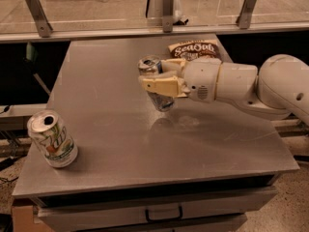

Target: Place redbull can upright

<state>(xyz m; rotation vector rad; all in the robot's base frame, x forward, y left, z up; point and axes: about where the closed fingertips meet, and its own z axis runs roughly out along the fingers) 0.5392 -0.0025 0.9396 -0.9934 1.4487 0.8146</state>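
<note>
Table [120, 149]: we list two items.
Soda can [52, 140]: standing, our landmark.
Snack bag [192, 49]: well behind-right of it.
Gripper [154, 79]: between them, raised, clasping redbull can [150, 64].

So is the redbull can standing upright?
Nearly upright, slightly tilted: the can, top facing up, is held in the gripper, base seemingly just above the table.

One camera, above and nearside of the gripper [157, 76] clasping the redbull can [161, 102], looked obliquely down, fairly close.

Read "7UP" on soda can [52, 139], worktop [111, 129] front left. Read, possibly, "SeaSub" on snack bag [193, 50] behind gripper [154, 76]. Treat gripper-clamped redbull can [149, 64] as illegible.
</note>
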